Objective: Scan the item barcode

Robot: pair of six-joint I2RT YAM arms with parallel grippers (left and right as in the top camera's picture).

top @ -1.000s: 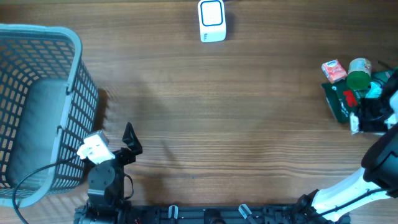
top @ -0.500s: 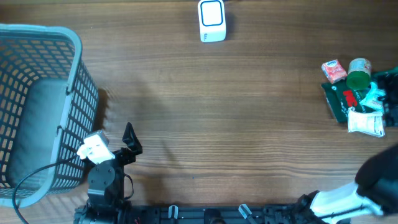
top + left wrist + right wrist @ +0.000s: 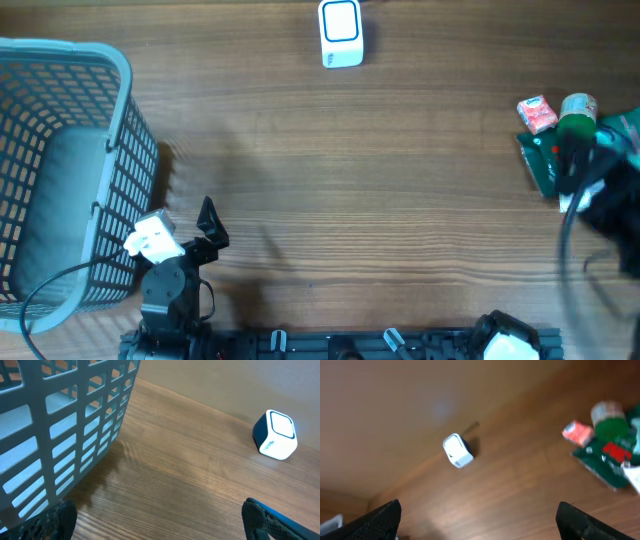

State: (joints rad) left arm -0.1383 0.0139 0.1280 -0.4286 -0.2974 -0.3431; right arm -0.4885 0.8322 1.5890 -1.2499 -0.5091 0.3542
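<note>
Wood desk (image 3: pixel 400 200): 1 blue-grey basket (image 3: pixel 60 47), 1 white scanner (image 3: pixel 341 33); left tool (image 3: pixel 160 522), right tool (image 3: pixel 480 522) both spread wide, holding nothing

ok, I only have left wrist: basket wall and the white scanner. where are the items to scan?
Observer: Overhead shows a small pile at the right edge of the table: a pink packet, a green container and a dark green pack.
Operator: right gripper holding one?
Observer: No. In the right wrist view the right gripper is open, with nothing between its fingers.
Operator: where's that arm?
Observer: Overhead, the right arm is a blur over the pile's near edge, far from the scanner.
</note>
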